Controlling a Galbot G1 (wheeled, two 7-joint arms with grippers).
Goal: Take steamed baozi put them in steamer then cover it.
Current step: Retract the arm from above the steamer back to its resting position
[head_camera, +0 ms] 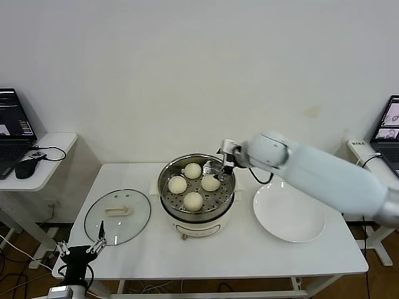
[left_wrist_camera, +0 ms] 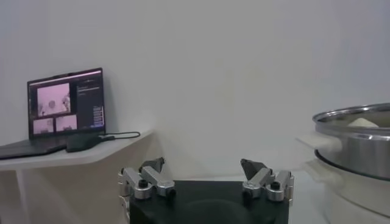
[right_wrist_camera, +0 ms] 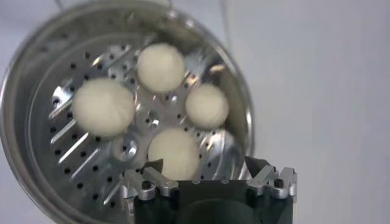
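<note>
Several cream-white baozi (head_camera: 193, 200) lie on the perforated tray of the steel steamer (head_camera: 168, 198) at the table's middle; they also show in the right wrist view (right_wrist_camera: 102, 106). My right gripper (head_camera: 219, 166) is open and empty, just above the steamer's right rim, by the right-hand bun (right_wrist_camera: 175, 151). In its own view the right gripper (right_wrist_camera: 205, 167) has its jaws wide apart. My left gripper (head_camera: 81, 242) is open and empty, low at the table's front left corner; in its own view (left_wrist_camera: 203, 165) the steamer (left_wrist_camera: 356, 137) stands off to one side.
A round glass lid (head_camera: 118, 215) with a cream handle lies flat left of the steamer. A bare white plate (head_camera: 289, 215) sits right of it. A side table with a laptop (head_camera: 12, 131) and mouse stands at far left.
</note>
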